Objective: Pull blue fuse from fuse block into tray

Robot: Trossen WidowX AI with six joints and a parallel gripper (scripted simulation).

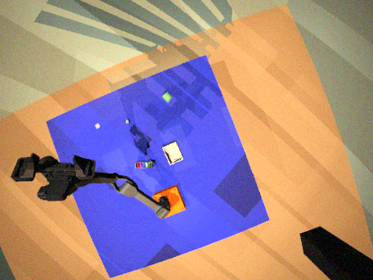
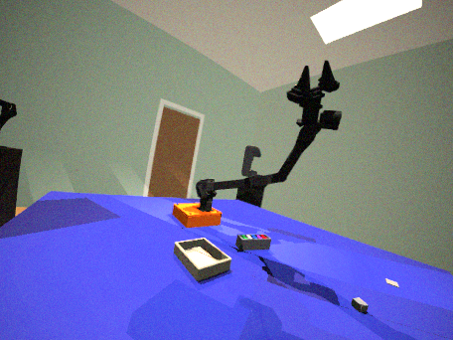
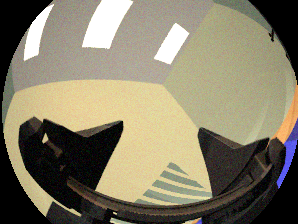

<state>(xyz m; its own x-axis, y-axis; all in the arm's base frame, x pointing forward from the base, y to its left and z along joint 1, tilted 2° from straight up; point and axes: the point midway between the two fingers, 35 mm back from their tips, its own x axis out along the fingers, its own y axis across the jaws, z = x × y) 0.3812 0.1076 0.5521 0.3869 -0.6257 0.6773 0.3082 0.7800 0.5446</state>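
The grey fuse block (image 1: 144, 167) (image 2: 254, 245) stands on the blue mat with a row of coloured fuses in its top. The blue fuse (image 1: 143, 164) (image 2: 254, 237) is in the middle of the row, between the purple and the white one. The cream tray (image 1: 173, 151) (image 2: 215, 270) stands beside the block and is empty. My gripper (image 2: 316, 65) (image 3: 161, 129) is open and empty. It is raised high above the mat, far from block and tray, with its fingers pointing up. The wrist view shows only walls and ceiling lights between the fingers.
The arm rises from an orange base (image 1: 178, 201) (image 2: 199, 217) near the block and tray. A green cube (image 1: 167, 97) lies farther off. A small pale block (image 1: 128, 121) (image 2: 360, 304) and a flat white piece (image 1: 97, 126) (image 2: 392, 282) lie on the mat.
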